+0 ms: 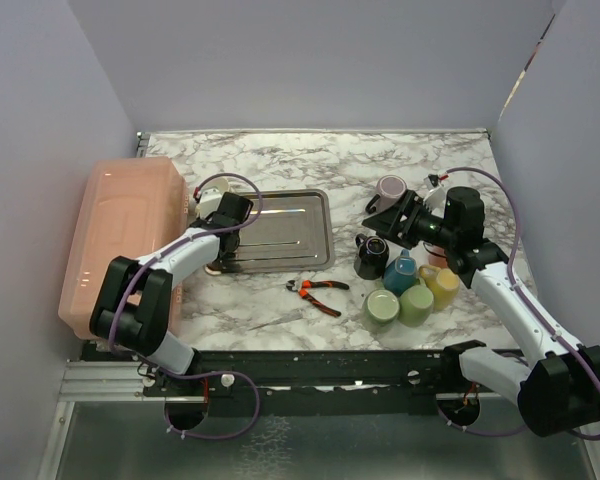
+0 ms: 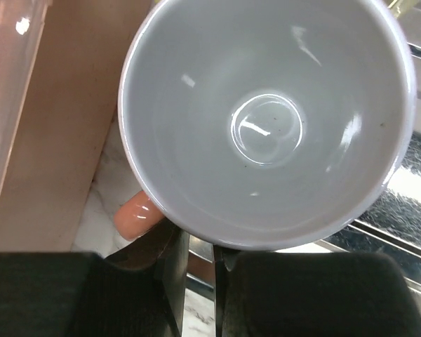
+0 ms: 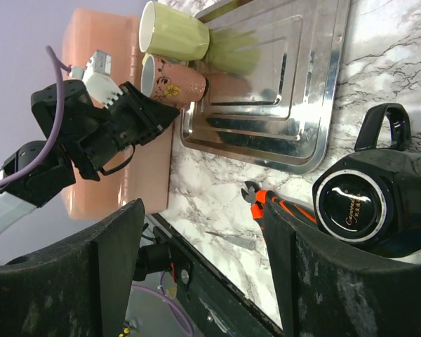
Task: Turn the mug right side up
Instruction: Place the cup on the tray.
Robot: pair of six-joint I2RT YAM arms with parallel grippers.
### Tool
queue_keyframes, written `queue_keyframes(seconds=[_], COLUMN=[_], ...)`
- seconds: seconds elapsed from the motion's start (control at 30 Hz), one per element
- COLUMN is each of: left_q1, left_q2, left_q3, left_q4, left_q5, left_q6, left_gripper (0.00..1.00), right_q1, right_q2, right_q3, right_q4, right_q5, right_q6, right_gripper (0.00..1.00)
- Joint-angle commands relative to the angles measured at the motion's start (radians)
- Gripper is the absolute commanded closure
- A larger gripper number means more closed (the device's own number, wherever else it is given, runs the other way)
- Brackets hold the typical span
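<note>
Fingers (image 2: pixel 161 288) of the left gripper (image 2: pixel 202 253) are seen drawn almost together, beside the pink handle of the mug (image 2: pixel 266 126), with only a thin slot showing between them. The mug is mouth up, its white inside turned squarely to the left wrist camera. It is placed at the left edge of the tray (image 1: pixel 290 225), between the tray and the bin (image 1: pixel 120 230). Whether its base is resting on the table (image 1: pixel 310 160) cannot be told. A green cup (image 3: pixel 175 31) is stood just beside it, by the same edge of the tray, also mouth up. The right gripper (image 3: pixel 203 239) is held with its fingers wide apart and nothing between them, near the black cup (image 3: pixel 365 203) on the right half of the table. Pliers (image 1: pixel 318 290) with orange grips are laid on the marble just in front of the tray.
</note>
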Motion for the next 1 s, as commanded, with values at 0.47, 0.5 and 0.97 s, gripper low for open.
queue_keyframes(seconds=[0.47,0.5,0.97], left_q1=[0.011,0.011,0.011], left_q2=[-0.03,-0.031,-0.168], left_q3=[-0.048,-0.048,-0.097], left_q4=[0.122,0.122,0.107], left_q5=[-0.031,-0.03,0.172], left_q6=[0.043,0.051,0.029], left_gripper=[0.74,0.74,0.75], right_q1=[0.003,0.003,0.003], right_q2=[0.015,0.015,0.003], right_q3=[0.009,0.009,0.039], right_q4=[-0.011,-0.011,-0.106], right_q5=[-0.007,-0.008,0.055], right_q6=[-0.008,-0.007,-0.043], right_gripper=[0.28,0.28,0.28])
